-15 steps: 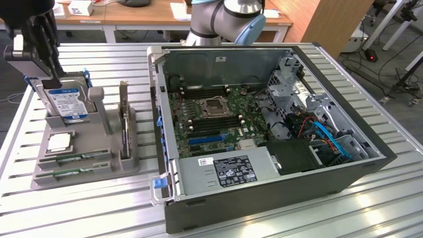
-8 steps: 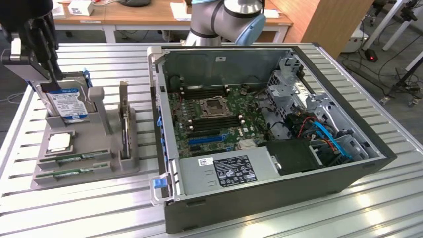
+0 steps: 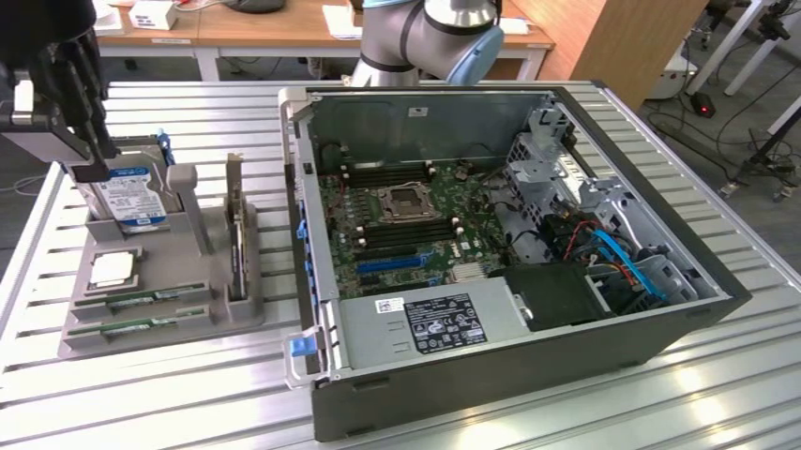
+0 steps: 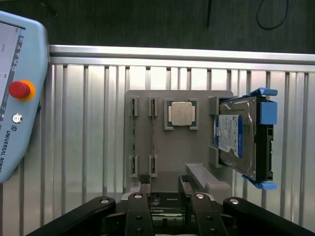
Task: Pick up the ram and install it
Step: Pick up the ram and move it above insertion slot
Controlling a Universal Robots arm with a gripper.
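In grey holder [image 3: 88, 342] | ram [image 3: 150, 299] apparently on edge | long axis toward case [image 3: 501, 375]

I see the table [image 3: 150, 394] as ribbed, bright bare metal; the holder [image 4: 177, 152] looks matt grey plastic, the hard drive [image 4: 246, 140] dull metal with a glossy label, my gripper [image 4: 164, 181] matt black.

A slatted aluminium table [image 3: 163, 403] spread beneath the claw [image 4: 164, 183], with bright glare on its slats at the corner farthest from the claw. Past the table's edge ahead of the claw lay dark floor [image 4: 147, 19]. Beyond the table, well apart from the claw, stood wooden desks [image 3: 263, 28] and a wooden panel [image 3: 626, 42], with cables [image 3: 701, 122] trailing nearby.
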